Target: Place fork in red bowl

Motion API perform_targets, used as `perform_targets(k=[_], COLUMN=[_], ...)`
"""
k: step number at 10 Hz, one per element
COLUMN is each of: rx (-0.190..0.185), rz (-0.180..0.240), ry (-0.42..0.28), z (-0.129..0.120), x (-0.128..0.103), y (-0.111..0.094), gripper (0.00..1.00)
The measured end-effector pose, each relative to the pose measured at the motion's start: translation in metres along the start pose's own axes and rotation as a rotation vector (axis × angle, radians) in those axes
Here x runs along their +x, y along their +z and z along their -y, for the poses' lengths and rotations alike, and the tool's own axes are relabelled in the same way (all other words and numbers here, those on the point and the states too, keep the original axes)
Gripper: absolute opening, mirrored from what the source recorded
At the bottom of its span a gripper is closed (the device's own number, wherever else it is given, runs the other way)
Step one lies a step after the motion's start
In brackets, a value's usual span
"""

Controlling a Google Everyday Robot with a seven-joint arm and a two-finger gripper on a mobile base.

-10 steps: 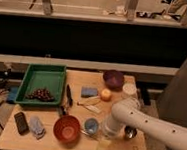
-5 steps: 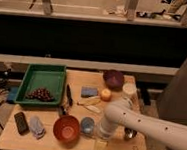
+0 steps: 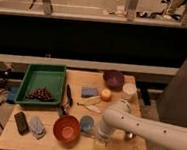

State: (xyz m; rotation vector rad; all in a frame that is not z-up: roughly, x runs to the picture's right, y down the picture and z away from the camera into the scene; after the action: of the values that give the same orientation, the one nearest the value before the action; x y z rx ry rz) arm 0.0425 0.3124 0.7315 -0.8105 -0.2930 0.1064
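Now nearer the table's (image 3: 39,143) front edge, pincer (image 3: 100,143) lower than before, grip state unclear.

Red bowl (image 3: 66,129): round, orange-red, with a lighter inner bottom. It stands upright with the mouth up on the front part of the worktop, left of centre. The interior shows bare.

Fork: cannot be made out with certainty; position not determined.

Hand (image 3: 100,142): points down over the front edge of the worktop, right of the bowl and clear of it.
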Motion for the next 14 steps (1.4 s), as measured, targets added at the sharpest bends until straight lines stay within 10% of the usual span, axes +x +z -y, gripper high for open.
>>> perform_targets(k=[14], rx=[0.083], rz=[0.035], ry=[-0.055], z=[0.012], x=[0.005], y=[0.016], gripper=[0.8])
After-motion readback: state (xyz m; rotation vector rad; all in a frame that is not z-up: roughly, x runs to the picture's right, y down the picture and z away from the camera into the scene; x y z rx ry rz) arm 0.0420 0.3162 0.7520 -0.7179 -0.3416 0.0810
